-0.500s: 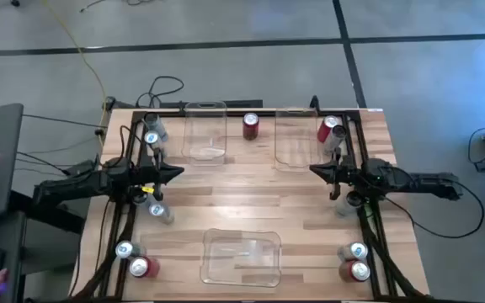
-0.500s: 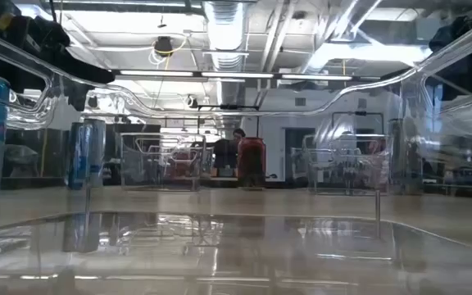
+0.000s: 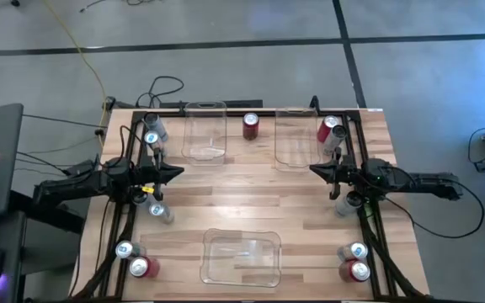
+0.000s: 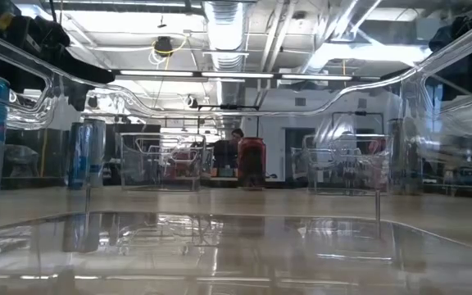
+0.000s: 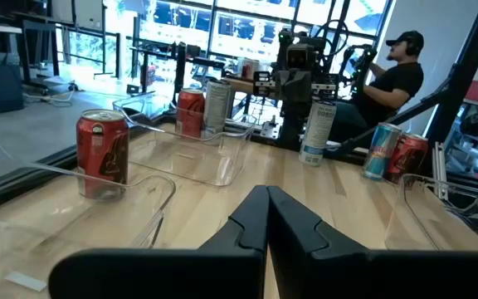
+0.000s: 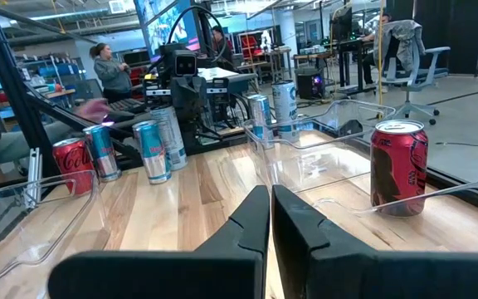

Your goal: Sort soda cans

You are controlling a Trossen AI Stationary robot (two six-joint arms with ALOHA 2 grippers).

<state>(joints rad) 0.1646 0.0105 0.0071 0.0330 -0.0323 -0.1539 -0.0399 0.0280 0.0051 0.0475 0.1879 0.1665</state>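
Left gripper (image 3: 178,173) shut, empty, table's (image 3: 251,202) left side; right gripper (image 3: 314,169) seemingly shut, empty; cans (image 3: 250,125) unsorted.

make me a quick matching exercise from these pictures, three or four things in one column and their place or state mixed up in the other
Things:
1. left gripper
2. lone red can
3. near bin
4. right gripper

Place or state:
A. stands at the far edge of the table between two clear bins
B. shut, pointing inward from the table's right side
C. lies empty at the middle of the near edge
D. shut, pointing inward from the table's left side

Pairs: 1-D, 2-A, 3-C, 4-B
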